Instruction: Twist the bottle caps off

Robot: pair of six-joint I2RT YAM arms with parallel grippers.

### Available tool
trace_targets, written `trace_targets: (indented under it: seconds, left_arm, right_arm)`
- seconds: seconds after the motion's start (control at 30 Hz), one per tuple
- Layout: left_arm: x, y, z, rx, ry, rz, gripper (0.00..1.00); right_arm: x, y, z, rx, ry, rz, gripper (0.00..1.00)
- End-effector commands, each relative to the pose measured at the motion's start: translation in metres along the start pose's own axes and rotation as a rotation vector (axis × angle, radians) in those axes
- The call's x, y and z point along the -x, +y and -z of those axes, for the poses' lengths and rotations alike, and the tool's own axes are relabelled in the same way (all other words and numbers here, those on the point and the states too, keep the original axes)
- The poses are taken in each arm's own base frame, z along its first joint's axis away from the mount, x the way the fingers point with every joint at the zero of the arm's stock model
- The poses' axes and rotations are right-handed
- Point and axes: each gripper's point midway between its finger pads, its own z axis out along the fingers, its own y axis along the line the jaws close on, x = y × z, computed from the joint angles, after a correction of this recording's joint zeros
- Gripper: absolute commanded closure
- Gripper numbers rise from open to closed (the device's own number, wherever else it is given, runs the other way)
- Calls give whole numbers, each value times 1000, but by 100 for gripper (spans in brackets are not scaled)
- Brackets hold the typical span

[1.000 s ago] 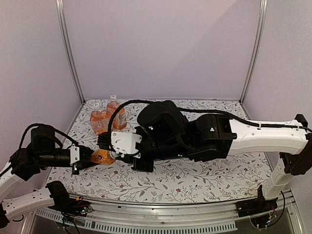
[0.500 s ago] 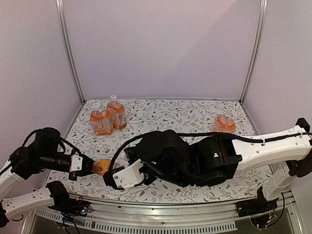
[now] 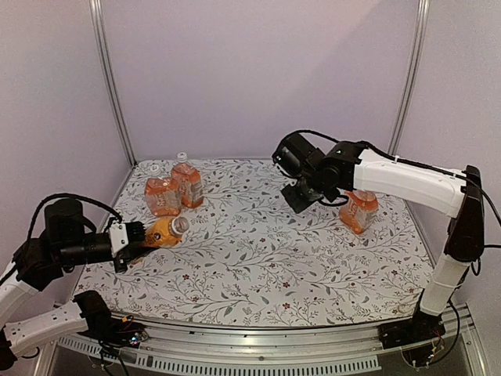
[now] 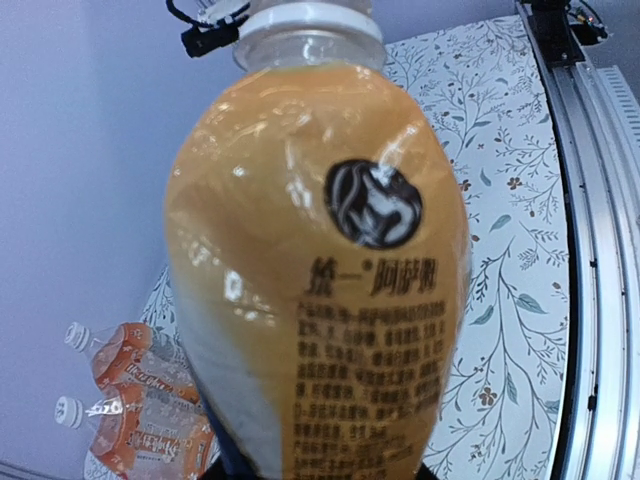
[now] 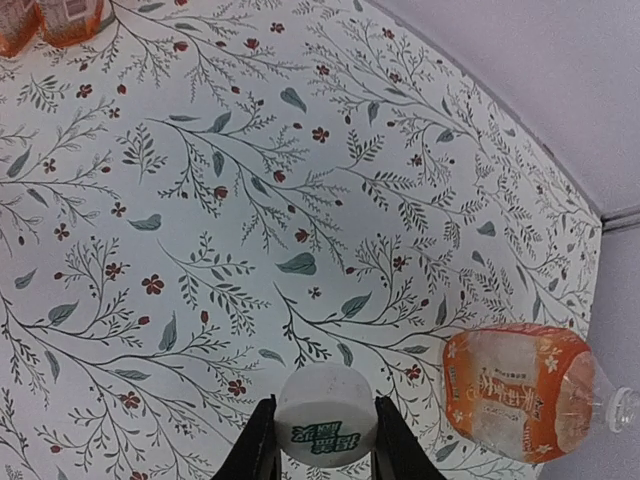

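Top view: my right claw (image 3: 297,197) has swung well away from the bottle (image 3: 164,232) that my left claw (image 3: 141,240) clenches. Left wrist: that bottle fills the frame ahead of the claw. Right wrist: the cap (image 5: 326,414) sits pinched in this claw's grip, so it's off.

Flowery cloth (image 3: 258,266), pale purple walls (image 3: 258,70)
Leaves and tiny red flowers cover it. Silver poles stand at 11 o'clock (image 3: 113,86) and 1 o'clock (image 3: 405,86). A metal rail (image 3: 258,362) runs at 6.

Two bottles (image 3: 188,188) far-left on table (image 3: 313,274), lone bottle (image 3: 358,210) right, cap (image 5: 325,415) in right pincer (image 5: 324,425).
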Motion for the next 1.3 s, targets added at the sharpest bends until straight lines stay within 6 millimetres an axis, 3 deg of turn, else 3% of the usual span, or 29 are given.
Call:
trace_targets:
  seconds: [0.0,0.27,0.37,0.6,0.73,0.8,0.9,0.97,1.07,1.17,1.2,1.27]
  left_arm:
    - [-5,5,-2,37,0,40,74]
    - [-1,8,4,49,-17,64,73]
    - [2,8,6,43,-26,65,73]
    - [5,7,7,35,-40,62,74]
    - [6,8,8,38,-41,53,73]
    - [6,9,8,39,-39,50,73]
    - [7,9,8,40,-40,48,73]
    - [7,9,8,37,-41,45,73]
    - [10,9,9,32,-48,48,73]
    - [16,9,11,22,-68,61,73]
    - [19,9,12,17,-77,68,74]
    - [23,7,13,-1,-94,76,73]
  right_arm:
    - [-84,32,-39,62,342,-237,100]
    - [-127,60,-91,83,526,-205,100]
    - [-135,68,-99,101,557,-195,99]
    - [-153,77,-117,139,619,-221,86]
    - [-153,82,-119,173,628,-241,80]
    - [-152,83,-119,180,628,-242,68]
    - [-150,79,-118,174,622,-243,36]
    - [-145,74,-113,156,611,-242,21]
    - [-129,64,-102,136,582,-245,10]
    - [-88,58,-75,146,446,-229,5]
    - [-63,61,-57,177,351,-216,5]
    - [-19,90,-15,303,139,-100,5]
